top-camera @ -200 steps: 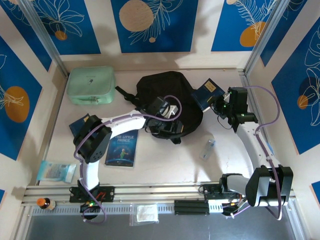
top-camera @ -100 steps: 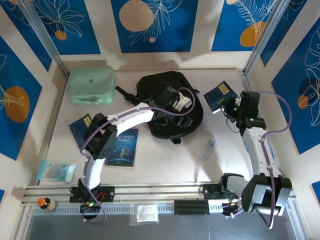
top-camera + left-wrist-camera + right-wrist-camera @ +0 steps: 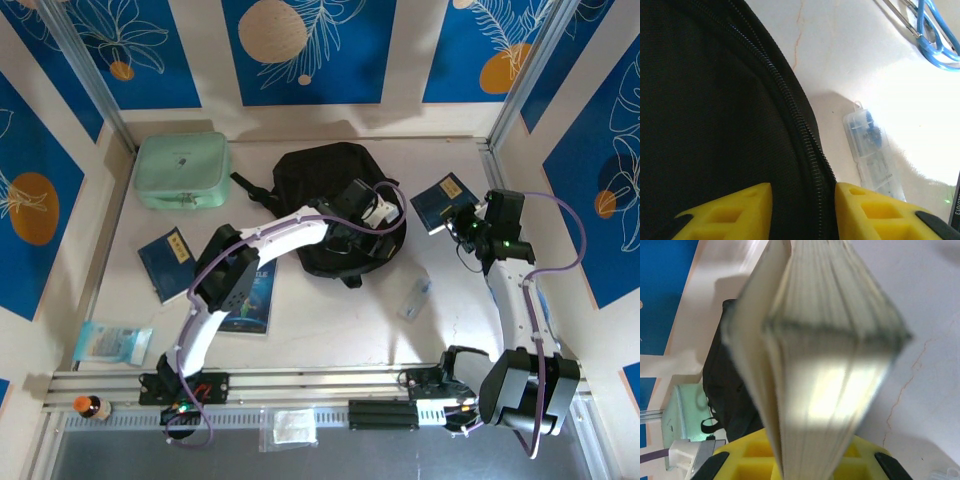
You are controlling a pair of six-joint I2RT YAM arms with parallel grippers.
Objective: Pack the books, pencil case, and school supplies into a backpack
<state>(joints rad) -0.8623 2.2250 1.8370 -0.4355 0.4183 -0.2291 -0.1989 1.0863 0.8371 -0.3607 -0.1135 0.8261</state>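
Observation:
The black backpack (image 3: 330, 190) lies at the back middle of the table. My left gripper (image 3: 367, 228) sits on its right edge. In the left wrist view the yellow fingers (image 3: 860, 210) stand apart with the zip seam of the backpack (image 3: 705, 100) between them. My right gripper (image 3: 468, 226) is shut on a dark navy book (image 3: 443, 201), held above the table right of the backpack; its page edges (image 3: 830, 355) face the wrist camera. A blue book (image 3: 250, 300) and another navy book (image 3: 170, 262) lie at the left. The clear plastic piece (image 3: 416, 297) (image 3: 871, 150) lies right of the backpack.
A mint green zip case (image 3: 182, 170) stands at the back left. A light blue packet (image 3: 110, 342) lies near the front left edge. Blue looped handles (image 3: 935, 37) lie beyond the clear piece. Walls close the table at the back and both sides.
My left gripper has moved right across the backpack to its right zip edge, and its jaws have narrowed. My right gripper has carried the navy book a little to the right.

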